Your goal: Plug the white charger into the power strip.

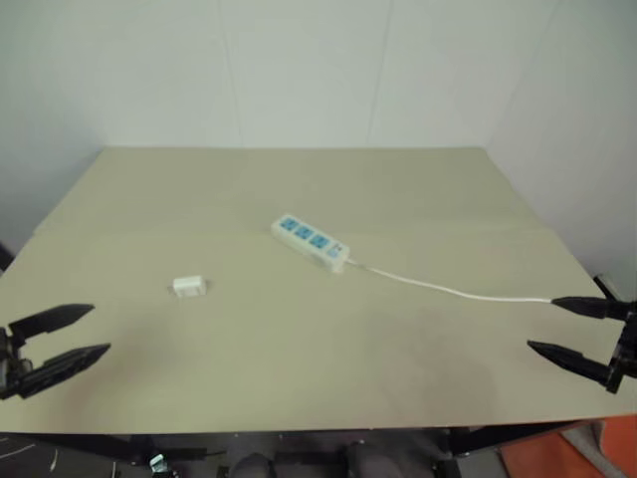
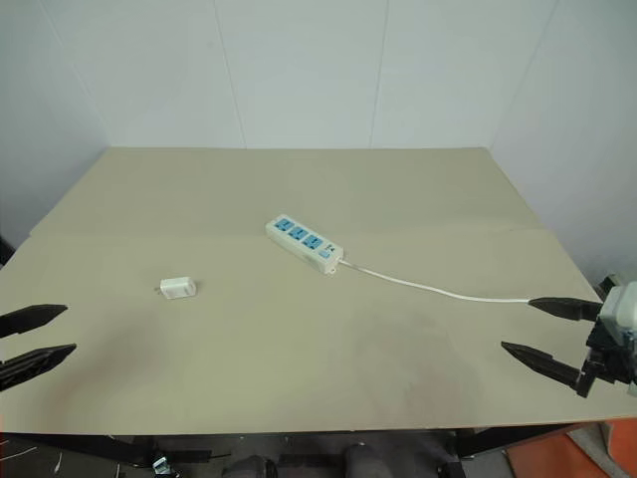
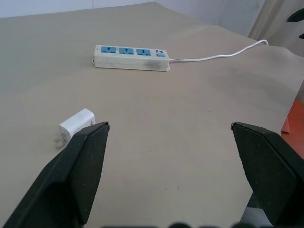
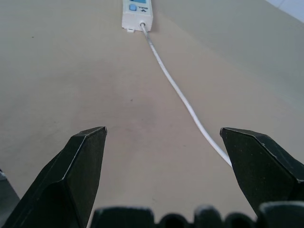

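both grippers spread and empty, charger not yet picked up

our left gripper (image 1: 58, 340) hangs at the near edge of the table (image 1: 299, 378) with its fingers wide apart, and the white charger (image 1: 188, 286) lies flat just ahead of it and a little toward the middle, prongs pointing away from the strip. the power strip (image 1: 310, 241) sits further out, well apart from both grippers, its cord (image 1: 448, 290) trailing toward our right gripper (image 1: 587, 336), which is also spread and holds nothing. we judge the step in hand is reaching for the charger: we should come down over its short sides, pinch the body and leave the prongs free, so we can turn them toward a blue socket.
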Robot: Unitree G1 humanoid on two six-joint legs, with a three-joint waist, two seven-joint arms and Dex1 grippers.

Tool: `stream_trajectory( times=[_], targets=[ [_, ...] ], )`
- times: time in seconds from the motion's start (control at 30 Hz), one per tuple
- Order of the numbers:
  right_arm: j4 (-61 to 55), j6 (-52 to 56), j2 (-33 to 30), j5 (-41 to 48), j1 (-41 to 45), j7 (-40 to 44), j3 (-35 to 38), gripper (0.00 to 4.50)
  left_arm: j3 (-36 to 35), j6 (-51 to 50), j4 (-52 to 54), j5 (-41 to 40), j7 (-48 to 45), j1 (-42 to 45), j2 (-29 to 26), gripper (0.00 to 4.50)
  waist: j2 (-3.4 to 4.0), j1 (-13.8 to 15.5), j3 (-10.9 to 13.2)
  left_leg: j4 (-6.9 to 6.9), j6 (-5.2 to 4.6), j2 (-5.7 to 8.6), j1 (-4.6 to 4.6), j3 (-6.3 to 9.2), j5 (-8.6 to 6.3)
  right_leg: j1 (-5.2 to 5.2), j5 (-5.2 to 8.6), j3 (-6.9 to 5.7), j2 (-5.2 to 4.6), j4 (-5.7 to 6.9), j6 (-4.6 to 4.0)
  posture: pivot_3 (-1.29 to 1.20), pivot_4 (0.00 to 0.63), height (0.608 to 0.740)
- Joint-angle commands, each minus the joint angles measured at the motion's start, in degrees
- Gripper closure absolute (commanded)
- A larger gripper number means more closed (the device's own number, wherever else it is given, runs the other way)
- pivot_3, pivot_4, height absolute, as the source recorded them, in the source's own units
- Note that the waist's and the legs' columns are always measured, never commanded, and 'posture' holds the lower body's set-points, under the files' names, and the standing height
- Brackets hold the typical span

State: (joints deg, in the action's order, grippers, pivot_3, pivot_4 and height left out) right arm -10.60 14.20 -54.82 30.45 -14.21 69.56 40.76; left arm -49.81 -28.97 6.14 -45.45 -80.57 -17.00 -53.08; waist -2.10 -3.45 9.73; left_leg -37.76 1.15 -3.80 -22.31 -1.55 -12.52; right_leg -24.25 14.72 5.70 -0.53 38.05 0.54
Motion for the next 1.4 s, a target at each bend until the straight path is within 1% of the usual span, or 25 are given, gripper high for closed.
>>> stream_trajectory(
  times=[0.03, 0.33, 0.53, 0.6, 0.67, 0.77, 0.83, 0.9, 0.97, 1.03, 1.13, 1.2, 1.27, 1.3, 1.4],
  targets=[
    [0.5, -1.3, -0.8, -0.7, 1.5, -0.6, -0.2, 0.0, -1.2, -0.7, 2.4, -1.7, 1.2, 0.2, 0.0, 0.03, 0.0, 0.0, 0.0, 0.0, 0.0, 0.0, -0.01, 0.0, 0.0, -0.01, 0.0, 0.0, 0.0, 0.0, 0.0, 0.0, 0.15, 0.74],
    [0.5, -0.8, -0.7, -2.4, 2.1, -1.4, -0.4, 0.0, -1.8, -1.4, 4.5, -2.6, 2.8, -1.8, 1.1, 0.03, 0.0, 0.0, 0.0, 0.0, 0.0, 0.0, -0.01, -0.01, 0.0, -0.01, 0.0, 0.0, 0.0, 0.0, 0.0, 0.0, 0.15, 0.74],
    [-0.1, -0.4, -1.0, -2.0, 1.2, -0.8, 0.3, 0.0, -1.0, -1.8, 4.4, -2.9, 3.6, -1.0, 0.3, 0.03, 0.0, 0.0, 0.0, 0.0, 0.0, 0.01, 0.0, -0.01, 0.0, -0.01, 0.0, 0.01, 0.0, 0.0, 0.0, 0.0, 0.15, 0.74],
    [-0.2, 0.4, -0.7, -1.1, 2.3, -1.8, 0.1, 0.0, -0.9, -1.8, 4.1, -2.9, 3.5, -0.4, -0.2, 0.03, 0.0, 0.0, 0.0, 0.0, 0.0, 0.01, 0.0, -0.01, 0.0, -0.01, 0.0, 0.01, 0.0, 0.0, 0.0, 0.0, 0.15, 0.74],
    [0.1, 0.4, 0.0, -0.8, 4.7, -3.1, -2.1, 0.0, -0.2, -1.6, 4.1, -2.4, 4.2, 0.8, -0.7, 0.03, 0.0, -0.1, 0.0, 0.0, 0.0, 0.01, 0.0, -0.01, 0.0, -0.01, 0.0, 0.01, 0.0, 0.0, 0.0, 0.0, 0.15, 0.74],
    [2.7, 0.4, 1.2, -1.8, 10.4, -4.5, -8.9, 0.0, 2.4, -1.7, 4.8, -1.4, 6.4, 3.6, -1.4, 0.03, -0.03, -0.4, 0.0, 0.0, 0.0, -0.01, 0.05, -0.01, 0.0, 0.01, -0.01, 0.01, 0.02, 0.01, 0.01, 0.0, 0.15, 0.74],
    [7.5, -1.7, 3.2, -4.9, 17.7, -5.2, -16.1, 0.0, 6.0, -0.7, 5.6, 1.0, 7.8, 5.9, -2.8, 0.03, -0.15, -0.6, 0.0, 0.0, 0.0, -0.02, 0.09, 0.0, 0.0, 0.05, -0.01, 0.01, 0.04, 0.01, 0.01, 0.0, 0.15, 0.74],
    [14.7, -4.2, 6.3, -8.7, 26.8, -5.1, -23.7, 0.0, 10.6, 1.3, 5.3, 3.9, 7.9, 9.4, -4.8, 0.03, -0.16, -0.7, 0.1, 0.0, 0.0, -0.01, 0.09, -0.01, 0.0, 0.02, -0.1, 0.05, 0.05, 0.0, -0.01, 0.0, 0.15, 0.74],
    [21.9, -7.0, 9.0, -12.5, 34.0, -4.5, -29.6, 0.0, 14.6, 2.6, 4.2, 6.0, 7.2, 12.7, -6.4, 0.03, -0.14, -0.8, 0.2, 0.0, -0.01, -0.02, 0.1, -0.07, 0.01, 0.0, -0.14, 0.08, 0.09, 0.01, -0.03, 0.0, 0.15, 0.74],
    [32.3, -11.2, 12.9, -17.3, 42.5, -5.0, -35.2, 0.0, 19.2, 2.7, 3.1, 8.0, 7.5, 16.4, -7.8, 0.03, -0.11, -0.8, 0.2, 0.04, -0.02, -0.02, 0.01, -0.11, 0.01, -0.1, -0.23, 0.1, 0.11, 0.02, 0.06, 0.0, 0.15, 0.74],
    [46.0, -17.4, 17.4, -21.8, 51.7, -6.0, -39.7, 0.0, 22.6, 1.9, 2.6, 9.1, 8.3, 19.2, -8.1, 0.03, -0.06, -0.7, 0.3, 0.12, -0.02, -0.01, -0.16, -0.11, 0.01, -0.23, -0.35, 0.09, 0.12, 0.02, 0.23, 0.0, 0.15, 0.74],
    [54.0, -21.2, 19.7, -23.9, 56.5, -6.7, -41.3, 0.0, 23.5, 2.4, 2.9, 10.1, 8.6, 19.3, -7.8, 0.03, -0.05, -0.7, 0.3, 0.14, -0.02, -0.02, -0.35, -0.1, 0.01, -0.38, -0.52, 0.08, 0.12, 0.01, -0.08, 0.0, 0.15, 0.74],
    [62.4, -22.9, 22.4, -25.3, 61.7, -7.6, -42.2, 0.0, 23.5, 2.6, 4.2, 9.5, 9.0, 18.8, -6.4, 0.03, -0.05, -0.7, 0.3, 0.13, -0.02, -0.01, -0.65, -0.1, 0.01, -0.67, -0.57, 0.08, 0.11, 0.02, -0.13, 0.0, 0.15, 0.74],
    [65.8, -23.4, 23.5, -25.8, 63.7, -7.8, -42.4, 0.0, 23.3, 2.6, 4.9, 9.0, 9.1, 18.7, -5.7, 0.03, -0.05, -0.6, 0.3, 0.11, -0.02, -0.01, -0.84, -0.09, 0.01, -0.83, -0.6, 0.08, 0.1, 0.03, -0.13, 0.0, 0.15, 0.74],
    [73.0, -25.7, 25.5, -29.1, 67.6, -10.1, -43.9, 0.0, 23.9, 2.2, 6.6, 9.1, 10.4, 18.6, -4.5, 0.03, -0.06, -0.6, 0.3, 0.08, -0.02, -0.01, -0.92, -0.07, 0.01, -0.89, -0.63, 0.06, 0.1, 0.05, -0.14, 0.0, 0.15, 0.74]
  ],
)
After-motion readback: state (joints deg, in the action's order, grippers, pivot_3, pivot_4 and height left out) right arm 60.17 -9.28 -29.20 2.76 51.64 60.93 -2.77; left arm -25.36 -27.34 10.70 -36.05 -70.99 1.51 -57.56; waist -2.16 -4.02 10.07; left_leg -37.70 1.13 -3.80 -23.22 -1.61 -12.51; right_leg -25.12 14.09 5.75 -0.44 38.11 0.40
